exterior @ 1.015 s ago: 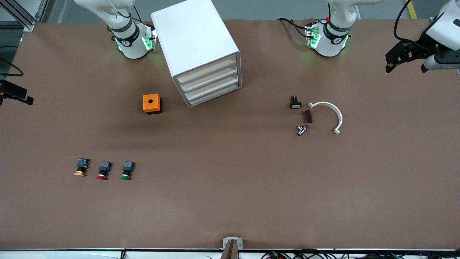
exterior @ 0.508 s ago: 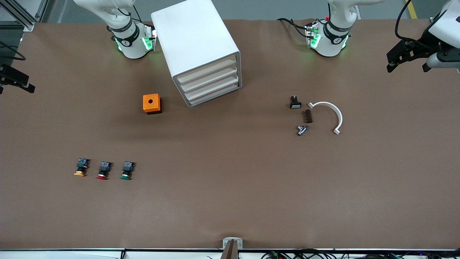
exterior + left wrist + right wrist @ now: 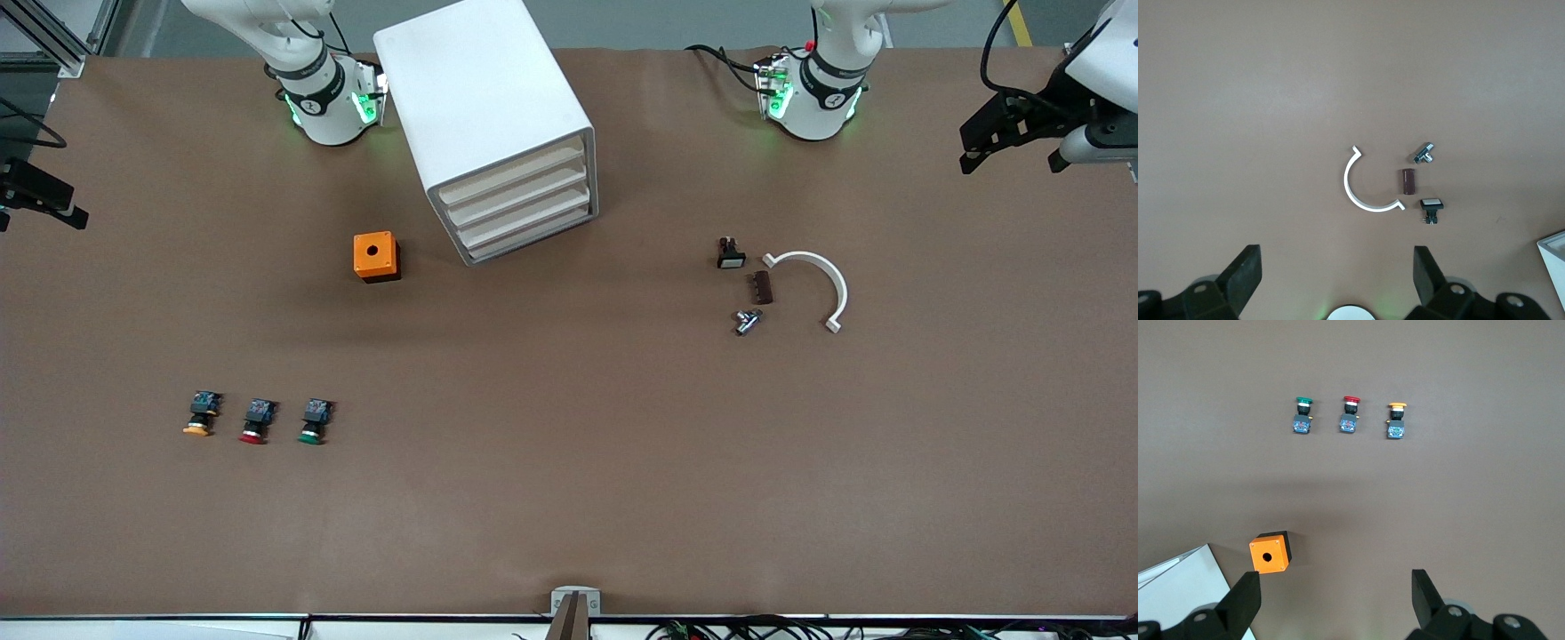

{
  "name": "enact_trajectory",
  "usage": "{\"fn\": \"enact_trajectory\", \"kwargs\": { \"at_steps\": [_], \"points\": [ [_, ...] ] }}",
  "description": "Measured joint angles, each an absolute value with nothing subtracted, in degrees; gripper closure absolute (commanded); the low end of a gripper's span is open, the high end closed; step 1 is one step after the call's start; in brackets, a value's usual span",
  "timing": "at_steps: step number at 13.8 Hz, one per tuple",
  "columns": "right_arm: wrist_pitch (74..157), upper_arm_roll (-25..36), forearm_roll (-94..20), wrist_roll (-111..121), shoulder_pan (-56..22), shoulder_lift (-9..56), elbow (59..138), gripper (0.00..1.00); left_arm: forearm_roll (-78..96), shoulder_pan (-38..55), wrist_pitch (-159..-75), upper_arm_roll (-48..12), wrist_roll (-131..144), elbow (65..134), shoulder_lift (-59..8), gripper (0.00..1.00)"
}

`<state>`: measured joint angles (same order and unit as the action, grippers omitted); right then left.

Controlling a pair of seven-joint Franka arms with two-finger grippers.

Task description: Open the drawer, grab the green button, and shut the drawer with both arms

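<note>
The green-capped button [image 3: 313,423] lies on the table near the front camera, toward the right arm's end, beside a red-capped one [image 3: 256,421] and a yellow-capped one [image 3: 201,414]. It also shows in the right wrist view [image 3: 1303,415]. The white drawer cabinet [image 3: 484,107] stands between the arm bases with all its drawers [image 3: 520,209] shut. My left gripper [image 3: 1009,135] hangs high over the table's edge at the left arm's end, open and empty [image 3: 1336,273]. My right gripper [image 3: 36,200] hangs over the edge at the right arm's end, open and empty [image 3: 1335,599].
An orange box [image 3: 376,256] with a round hole sits beside the cabinet. Toward the left arm's end lie a white curved piece [image 3: 837,276], a brown block [image 3: 761,287], a metal fitting [image 3: 747,320] and a small black switch [image 3: 731,254].
My right gripper has drifted a little toward the robots' side of the table. Nothing on the table has moved.
</note>
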<state>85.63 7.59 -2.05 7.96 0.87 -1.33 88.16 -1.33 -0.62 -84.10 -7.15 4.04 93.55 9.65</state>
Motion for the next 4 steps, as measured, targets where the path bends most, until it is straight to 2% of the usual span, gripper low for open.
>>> {"fn": "enact_trajectory", "kwargs": {
  "at_steps": [4],
  "points": [
    [85.6, 7.9, -2.0, 8.0, 1.0, -1.4, 88.2, 0.0, -1.3, -0.7, -84.1, -7.1, 4.0, 93.2, 9.4, 0.0]
  ]
}}
